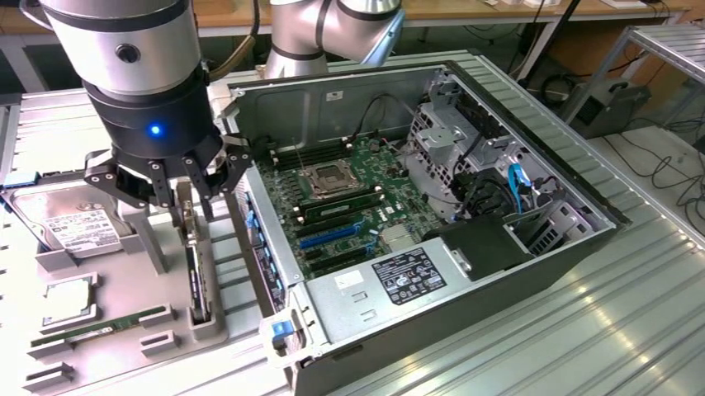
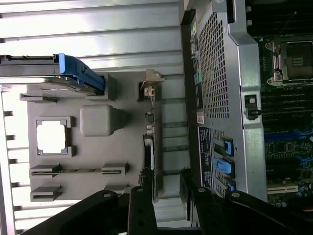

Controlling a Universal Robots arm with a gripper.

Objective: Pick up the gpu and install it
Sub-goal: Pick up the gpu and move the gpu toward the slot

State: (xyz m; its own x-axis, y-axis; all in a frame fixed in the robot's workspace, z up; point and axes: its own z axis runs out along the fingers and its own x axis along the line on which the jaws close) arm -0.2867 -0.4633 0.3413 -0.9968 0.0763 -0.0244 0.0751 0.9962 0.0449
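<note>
The gpu (image 1: 198, 276) stands on edge in a slot of the grey holder tray (image 1: 127, 346), beside the open computer case (image 1: 463, 272). From the wrist it appears as a thin dark card (image 2: 149, 147) with its silver bracket (image 2: 152, 84) at the far end. My gripper (image 1: 185, 191) hangs just above the card's upper end, open, with its black fingers (image 2: 141, 208) apart on either side of the card's line. Nothing is held. Inside the case the green motherboard (image 1: 352, 202) lies exposed with its blue and black card slots (image 1: 328, 238).
On the tray also sit a silver hard drive (image 1: 68, 224), a square processor (image 1: 68, 299) and a green memory stick (image 1: 94, 330). The case wall (image 2: 220, 93) rises close beside the tray. A second arm's base (image 1: 314, 33) stands behind the case. Ribbed metal table (image 1: 573, 330) surrounds everything.
</note>
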